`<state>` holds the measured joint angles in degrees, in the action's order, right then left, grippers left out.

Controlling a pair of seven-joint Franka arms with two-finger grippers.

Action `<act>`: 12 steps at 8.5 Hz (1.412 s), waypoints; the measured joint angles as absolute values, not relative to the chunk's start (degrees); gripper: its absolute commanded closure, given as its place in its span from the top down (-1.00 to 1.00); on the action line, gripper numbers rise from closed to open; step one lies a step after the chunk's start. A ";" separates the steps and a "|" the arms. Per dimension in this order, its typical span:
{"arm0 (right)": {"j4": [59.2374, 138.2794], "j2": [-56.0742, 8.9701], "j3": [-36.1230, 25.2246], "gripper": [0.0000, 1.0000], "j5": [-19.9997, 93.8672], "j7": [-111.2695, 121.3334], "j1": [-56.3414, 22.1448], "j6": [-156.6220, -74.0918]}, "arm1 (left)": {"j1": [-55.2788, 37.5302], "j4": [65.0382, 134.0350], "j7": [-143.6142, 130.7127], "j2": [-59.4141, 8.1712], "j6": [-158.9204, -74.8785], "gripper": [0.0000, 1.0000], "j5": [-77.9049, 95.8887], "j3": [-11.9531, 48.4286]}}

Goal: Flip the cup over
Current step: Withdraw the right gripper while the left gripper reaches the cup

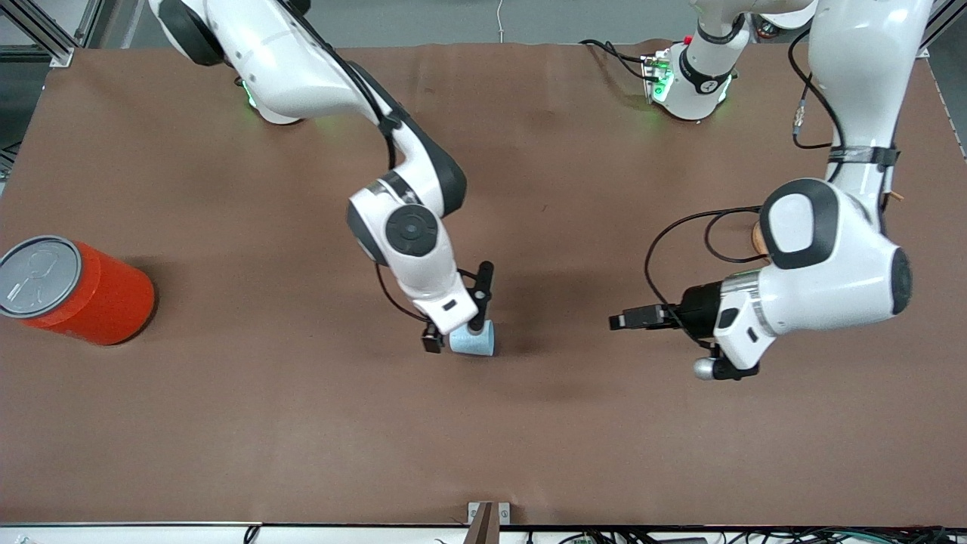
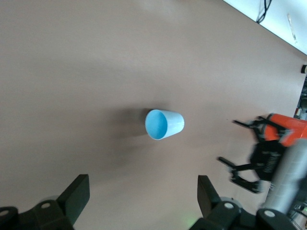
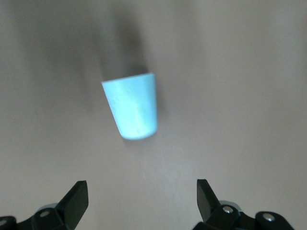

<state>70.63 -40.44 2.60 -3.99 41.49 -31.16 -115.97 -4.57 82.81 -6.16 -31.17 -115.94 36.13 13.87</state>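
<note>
The right gripper (image 1: 453,332) hangs low over the middle of the table (image 1: 302,423), directly above the cup (image 1: 473,339). Its fingers (image 3: 74,199) are spread wide and hold nothing; in the right wrist view both fingertips stand apart from the cup with bare table surface between them and it.

The cup is small, light blue and tapered. It lies on its side on the brown table covering, near the table's middle. The left wrist view shows its open mouth and brighter blue interior (image 2: 164,124) turned toward the left arm's end of the table. The right wrist view shows its plain pale outer wall (image 3: 132,105) and a dark shadow on the table beside it.

The left gripper (image 1: 621,320) is held tilted steeply down above the table toward the left arm's end, pointing toward the cup and well apart from it. Its fingers (image 2: 76,194) are spread and empty. The left arm is moving.

An orange canister (image 1: 83,291) with a grey lid (image 1: 38,276) stands upright at the right arm's end of the table, well apart from the cup. The left wrist view shows the right gripper (image 2: 252,151) partly in front of this canister (image 2: 288,132).
</note>
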 measured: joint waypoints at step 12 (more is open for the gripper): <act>85.49 -10.64 2.85 1.00 4.20 19.29 5.85 -94.14 | -9.25 85.36 27.51 -51.08 -128.48 0.97 70.76 20.83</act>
<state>85.49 -10.64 2.85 4.20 19.29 5.85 -94.14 -9.25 85.36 27.51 -51.08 -128.48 70.76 20.83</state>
